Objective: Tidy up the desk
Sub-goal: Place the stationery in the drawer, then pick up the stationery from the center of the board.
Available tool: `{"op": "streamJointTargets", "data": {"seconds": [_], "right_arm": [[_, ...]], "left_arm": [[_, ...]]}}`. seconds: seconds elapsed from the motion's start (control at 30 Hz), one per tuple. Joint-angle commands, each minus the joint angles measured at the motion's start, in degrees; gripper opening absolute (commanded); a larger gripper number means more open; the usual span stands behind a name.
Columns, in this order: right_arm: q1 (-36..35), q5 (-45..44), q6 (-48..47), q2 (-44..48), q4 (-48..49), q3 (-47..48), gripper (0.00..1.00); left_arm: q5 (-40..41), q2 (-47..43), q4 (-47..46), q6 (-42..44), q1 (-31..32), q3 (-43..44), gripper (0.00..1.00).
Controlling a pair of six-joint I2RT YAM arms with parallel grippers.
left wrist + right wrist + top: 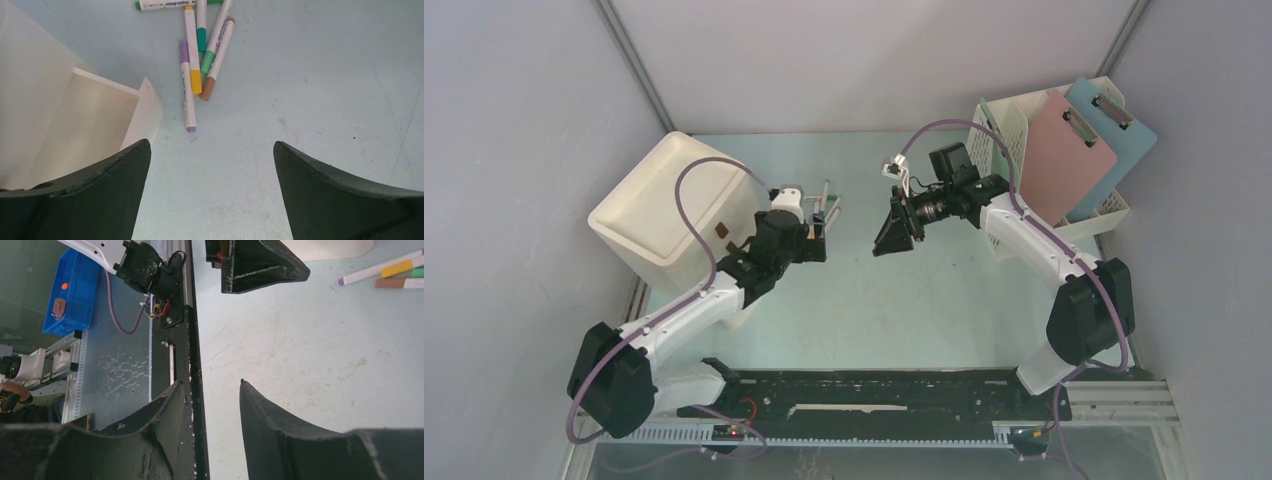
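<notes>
The desk point(854, 300) is a pale mint-green top. Several felt markers point(192, 65) lie in a loose bunch on it, with purple, yellow, green, teal and brown caps; from above the markers point(828, 203) show beside the white bin point(674, 210). My left gripper point(820, 240) hovers just short of them, wide open point(212, 150) with only bare desk between its fingers. My right gripper point(894, 228) faces it from the right, open point(212, 385) and empty above the desk point(300, 340). The marker tips point(390, 272) show at the top right of the right wrist view.
The bin's wall point(100, 120) stands close to my left finger. A white perforated file rack point(1009, 150) at the back right holds a pink clipboard point(1064, 150) and a blue one point(1114, 140). A black rail point(192, 365) runs along the front edge.
</notes>
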State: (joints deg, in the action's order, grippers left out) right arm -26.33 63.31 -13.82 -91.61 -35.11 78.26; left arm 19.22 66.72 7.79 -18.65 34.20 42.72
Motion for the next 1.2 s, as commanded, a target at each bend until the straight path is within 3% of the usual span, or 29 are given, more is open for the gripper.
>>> {"op": "streamJointTargets", "data": {"seconds": [0.0,0.43,0.67,0.87,1.0,1.17], "right_arm": [[0.2,0.5,-1.3,1.5,-0.2,0.1,0.52],[0.8,-0.3,-1.3,1.3,-0.3,0.2,0.52],[1.2,-18.0,7.9,-0.4,4.4,0.2,0.52],[1.5,-33.4,14.9,-2.8,7.9,0.1,0.55],[1.5,-36.8,15.5,-3.2,8.4,0.2,0.56],[1.6,-37.6,15.3,-3.6,8.6,0.1,0.57]], "left_arm": [[-2.2,2.9,-1.9,-1.9,-0.2,4.3,1.0],[-0.3,16.8,2.6,-0.4,-0.2,12.7,0.94],[2.6,24.0,5.2,0.3,-0.3,17.0,0.88],[4.1,29.1,6.1,1.3,-0.4,20.2,0.74],[5.9,31.8,6.7,1.9,-0.5,21.8,0.65],[7.1,33.6,6.8,2.3,-1.5,22.3,0.61]]}}
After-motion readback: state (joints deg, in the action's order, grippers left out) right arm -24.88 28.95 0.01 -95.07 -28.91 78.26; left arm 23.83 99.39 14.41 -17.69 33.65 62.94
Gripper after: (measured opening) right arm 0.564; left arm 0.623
